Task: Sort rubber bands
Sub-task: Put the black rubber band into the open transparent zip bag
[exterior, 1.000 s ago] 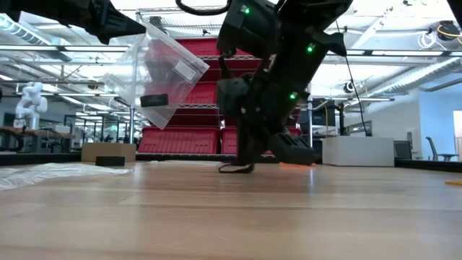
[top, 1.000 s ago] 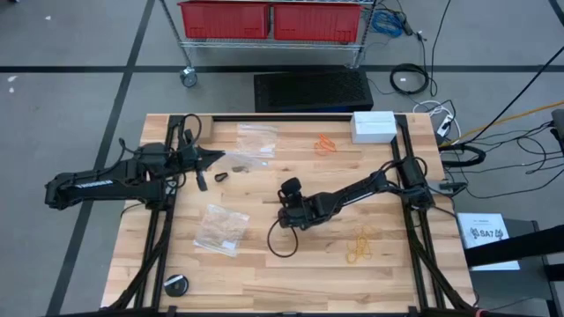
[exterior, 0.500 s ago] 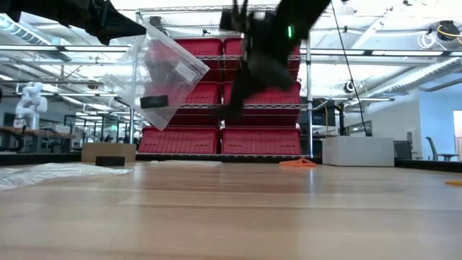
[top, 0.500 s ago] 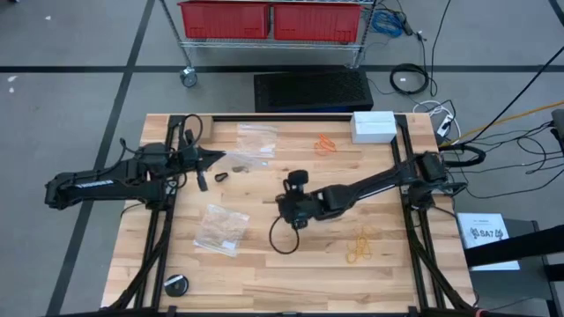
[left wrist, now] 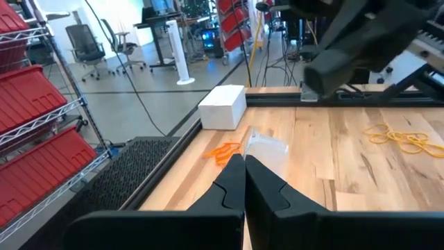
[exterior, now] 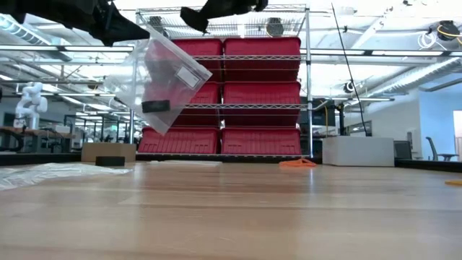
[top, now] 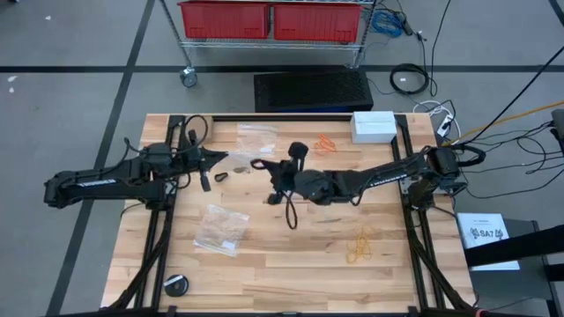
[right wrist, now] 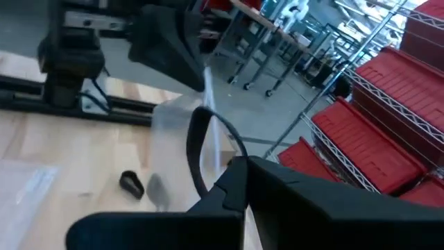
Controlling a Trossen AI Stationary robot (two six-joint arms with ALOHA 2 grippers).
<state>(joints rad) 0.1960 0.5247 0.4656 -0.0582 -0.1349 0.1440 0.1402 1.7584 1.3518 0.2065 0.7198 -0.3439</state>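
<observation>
The right gripper (top: 266, 167), in the upper middle of the high view, is being pressed shut on a black rubber band (right wrist: 200, 142). Just to its left, the left gripper (top: 214, 161) is being squeezed together on the edge of a clear bag (exterior: 162, 76), which is being hung above the counter (top: 291, 273). The band could be dropped beside the bag, since the floppy mouth may not be open wide enough. It could also be left stuck on a finger. Orange bands (top: 325, 143) and yellow bands (top: 359, 246) are being left lying farther right.

Bag (exterior: 162, 79) hanging left, box (top: 374, 126) probably far right
</observation>
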